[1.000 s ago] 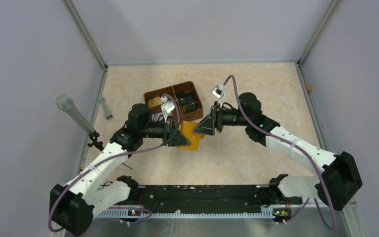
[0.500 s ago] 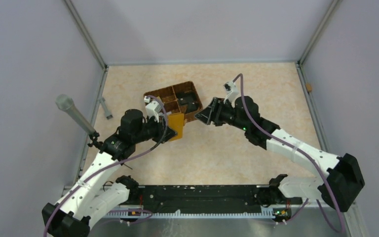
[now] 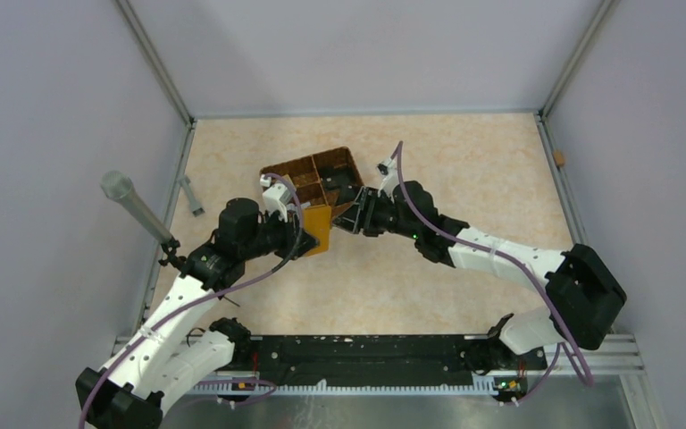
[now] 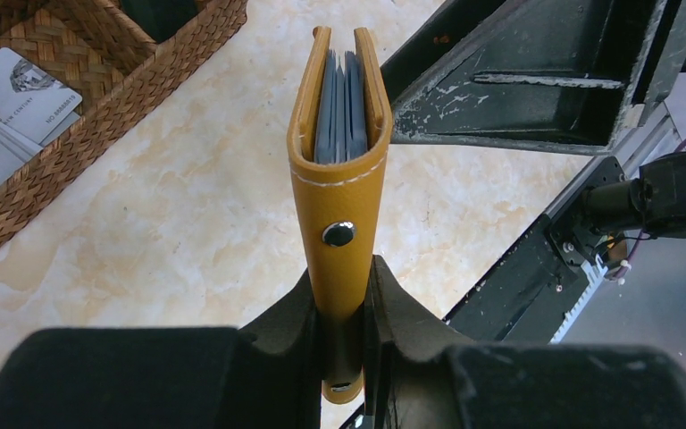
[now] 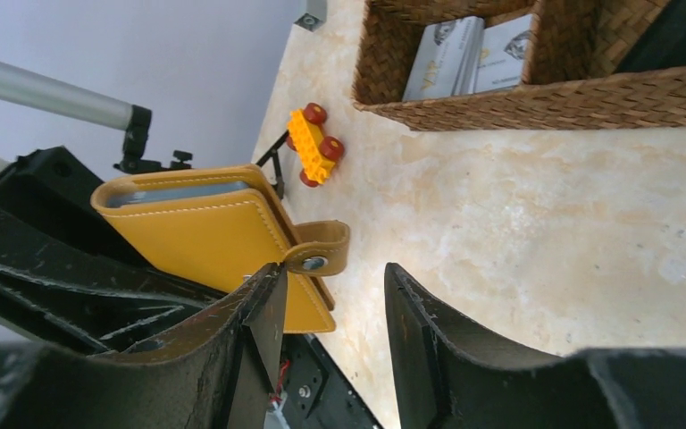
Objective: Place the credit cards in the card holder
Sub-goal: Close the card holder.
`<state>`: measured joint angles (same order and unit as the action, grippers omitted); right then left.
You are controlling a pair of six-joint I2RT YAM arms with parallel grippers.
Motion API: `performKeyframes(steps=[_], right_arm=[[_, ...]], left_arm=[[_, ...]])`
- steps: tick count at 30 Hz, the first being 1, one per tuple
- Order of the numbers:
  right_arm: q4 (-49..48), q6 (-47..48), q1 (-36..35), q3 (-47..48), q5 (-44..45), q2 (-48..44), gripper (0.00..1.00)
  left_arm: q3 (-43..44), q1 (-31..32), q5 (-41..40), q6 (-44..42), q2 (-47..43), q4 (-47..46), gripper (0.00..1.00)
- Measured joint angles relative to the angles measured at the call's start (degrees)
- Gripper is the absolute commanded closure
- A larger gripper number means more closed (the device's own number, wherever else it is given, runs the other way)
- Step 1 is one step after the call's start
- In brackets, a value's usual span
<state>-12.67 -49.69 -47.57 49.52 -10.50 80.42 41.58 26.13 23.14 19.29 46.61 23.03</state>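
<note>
Likely a lab: grey-walled enclosure [image 3: 54, 107], mounted microphone [image 3: 118, 188].

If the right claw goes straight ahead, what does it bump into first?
Probably the card holder: its snap strap sits right ahead of the open right claw. Depth is hard to judge.

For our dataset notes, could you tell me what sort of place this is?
Likely a lab robot workcell: plain panels wall in a marble-patterned table, and a microphone stands beside it.
</note>
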Motion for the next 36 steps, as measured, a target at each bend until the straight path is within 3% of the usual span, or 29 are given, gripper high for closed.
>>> performKeyframes(steps=[12,16,27,36], right_arm=[[-4.3,-2.3,-0.4,0.1,-0.1,0.4,0.54],[-4.9,-2.8,-0.6,0.5,-0.1,1.6,0.62],[-5.2,-3.5,-1.2,1.2,-0.3,2.6,0.99],[-5.1,-3.9,-1.4,1.2,0.0,2.7,1.00]], left_arm=[[0.0,0.0,0.0,0.0,0.0,0.2,1.00],[0.0,0.0,0.0,0.0,0.0,0.2,1.00],[0.0,0.0,-0.1,-0.1,0.0,0.6,1.00],[0.0,0.0,-2.0,-0.2,-0.4,0.7,1.00]])
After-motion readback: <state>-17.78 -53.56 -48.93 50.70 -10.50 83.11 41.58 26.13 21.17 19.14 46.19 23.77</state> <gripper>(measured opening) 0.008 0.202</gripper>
